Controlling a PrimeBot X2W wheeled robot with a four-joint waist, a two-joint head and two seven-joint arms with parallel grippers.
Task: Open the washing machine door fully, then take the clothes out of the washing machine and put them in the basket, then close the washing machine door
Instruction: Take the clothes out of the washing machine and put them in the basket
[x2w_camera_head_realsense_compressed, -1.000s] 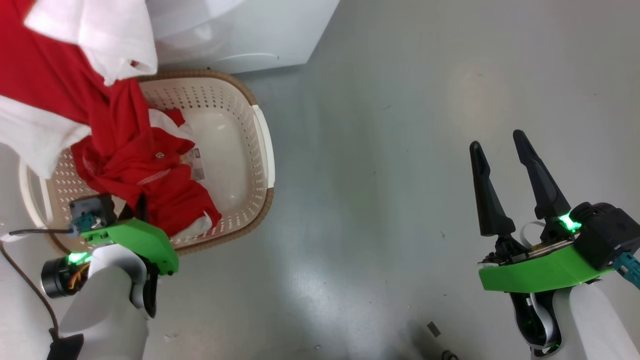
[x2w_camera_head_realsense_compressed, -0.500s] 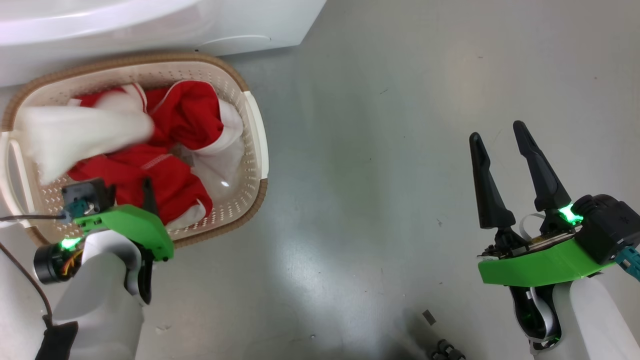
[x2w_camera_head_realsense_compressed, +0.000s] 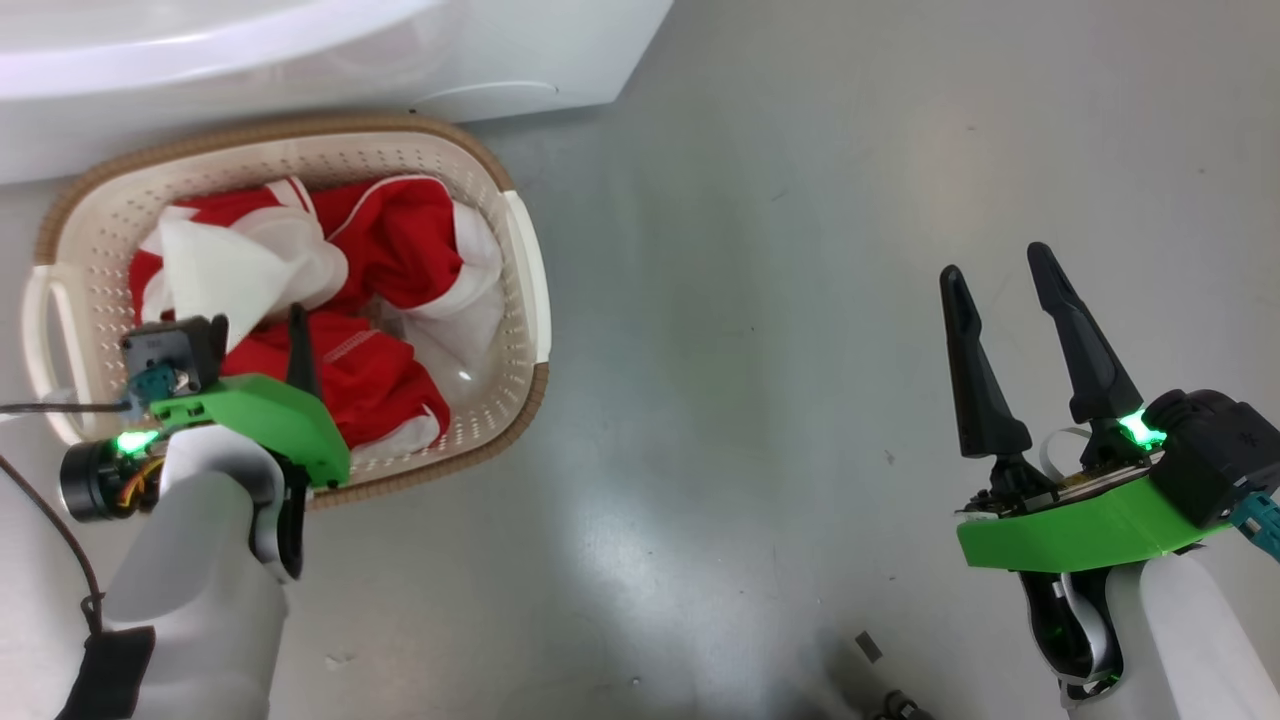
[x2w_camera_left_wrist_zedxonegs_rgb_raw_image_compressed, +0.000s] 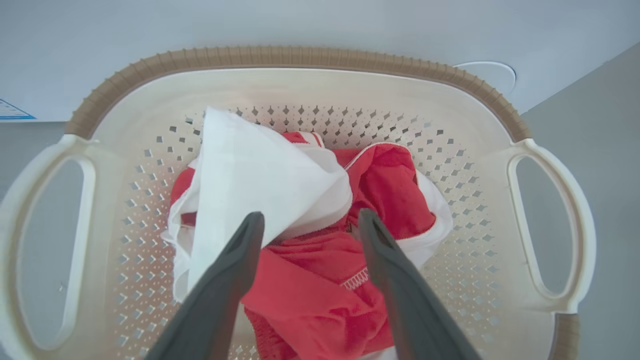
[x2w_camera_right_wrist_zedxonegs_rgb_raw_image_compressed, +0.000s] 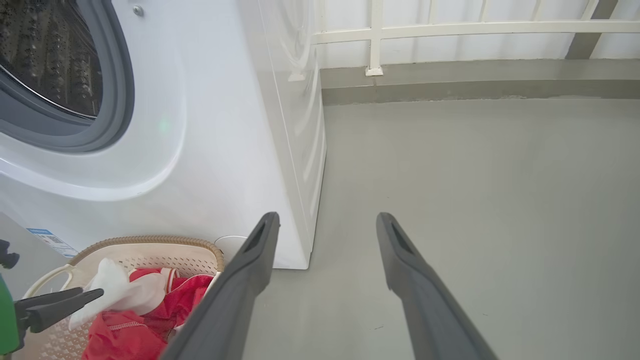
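The clothes, red with white panels, lie heaped in the basket, directly beneath the left gripper. Its two dark fingers stand wide apart above the heap and clasp nothing. A white fold lies by the tip of one finger, and red cloth shows in the gap between them. The basket sits on the grey floor, just in front of the washing machine, whose grey rubber ring and steel drum are in plain sight. Well off to the other side, the right gripper hangs over bare floor, its fingers spread wide and empty.
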